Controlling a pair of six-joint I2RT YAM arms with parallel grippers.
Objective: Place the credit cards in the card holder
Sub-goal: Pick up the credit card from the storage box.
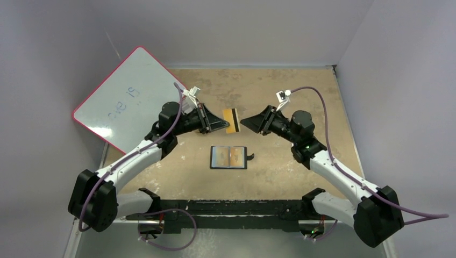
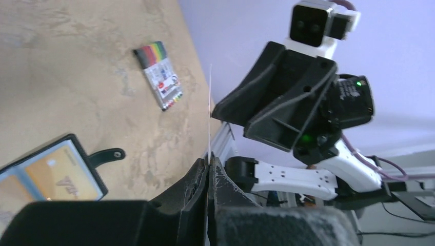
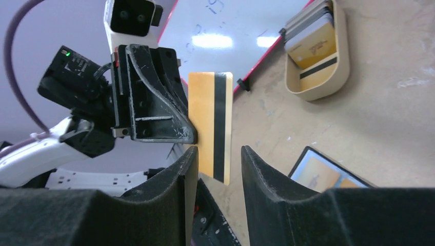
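Seen from above, the credit card hangs over the middle of the table, with the left gripper at its 9 o'clock, the whiteboard farther out that way, the right gripper at 3 o'clock and the card holder on the table at 6 o'clock.

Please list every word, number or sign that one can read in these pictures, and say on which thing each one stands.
whiteboard: faint handwriting that seems to end in "is"; the rest is unreadable.
striped item: small print, too small to read.
card holder: the orange card in it bears a dark mark, too blurred to read.
credit card held up between the arms: no text shows.
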